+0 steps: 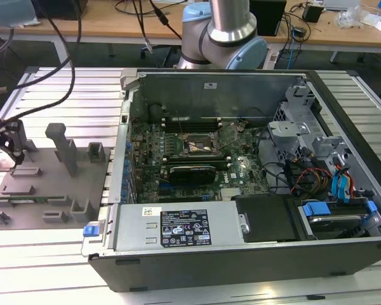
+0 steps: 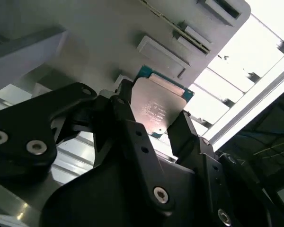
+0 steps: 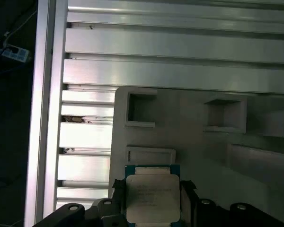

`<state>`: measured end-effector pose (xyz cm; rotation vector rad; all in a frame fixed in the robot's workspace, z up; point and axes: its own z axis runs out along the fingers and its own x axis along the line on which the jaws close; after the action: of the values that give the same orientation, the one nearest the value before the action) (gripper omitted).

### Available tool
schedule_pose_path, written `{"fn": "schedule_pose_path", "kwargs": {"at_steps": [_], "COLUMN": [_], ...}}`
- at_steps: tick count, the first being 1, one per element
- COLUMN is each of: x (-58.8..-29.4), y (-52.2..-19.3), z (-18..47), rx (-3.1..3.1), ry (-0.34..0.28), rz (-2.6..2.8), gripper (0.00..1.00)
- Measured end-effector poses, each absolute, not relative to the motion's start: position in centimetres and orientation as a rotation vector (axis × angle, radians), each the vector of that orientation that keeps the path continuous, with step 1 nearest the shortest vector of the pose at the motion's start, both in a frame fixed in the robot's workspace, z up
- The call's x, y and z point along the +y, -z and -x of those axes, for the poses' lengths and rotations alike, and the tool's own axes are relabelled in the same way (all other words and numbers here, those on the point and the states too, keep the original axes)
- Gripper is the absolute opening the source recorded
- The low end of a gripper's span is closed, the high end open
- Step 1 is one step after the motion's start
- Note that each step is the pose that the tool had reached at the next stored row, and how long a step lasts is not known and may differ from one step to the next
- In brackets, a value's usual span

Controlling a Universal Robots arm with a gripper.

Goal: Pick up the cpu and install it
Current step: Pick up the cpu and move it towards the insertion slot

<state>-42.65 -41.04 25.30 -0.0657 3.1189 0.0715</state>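
Note:
The cpu [image 2: 157,105] [image 3: 152,197] is a small square chip with a pale metal top and a green rim. My gripper [image 2: 155,114] [image 3: 152,190] is shut on it, a black finger [image 2: 128,111] pressing each of two opposite edges. The chip sits over the left end of the grey fixture plate [image 3: 189,142]; whether it touches the plate I cannot tell. In the exterior view the gripper [image 1: 5,141] is at the far left, over the plate's [image 1: 47,181] left end. The open socket [image 1: 200,145] lies on the motherboard inside the computer case [image 1: 178,267], well to the exterior view's right.
The grey plate carries raised posts [image 1: 65,147] and pockets [image 3: 141,109]. It rests on a ribbed aluminium table [image 3: 180,47]. A black expansion card [image 1: 192,172] lies below the socket. Cables and drive bays [image 1: 330,184] fill the case's right side. The arm's base [image 1: 225,35] stands behind the case.

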Motion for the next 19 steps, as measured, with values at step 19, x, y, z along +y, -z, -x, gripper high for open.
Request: {"fn": "schedule_pose_path", "kwargs": {"at_steps": [19], "x": [-40.6], "y": [-30.6], "z": [42.7], "rx": [3.116], "ry": [-0.072], "rz": [0.066], "gripper": [0.55]}}
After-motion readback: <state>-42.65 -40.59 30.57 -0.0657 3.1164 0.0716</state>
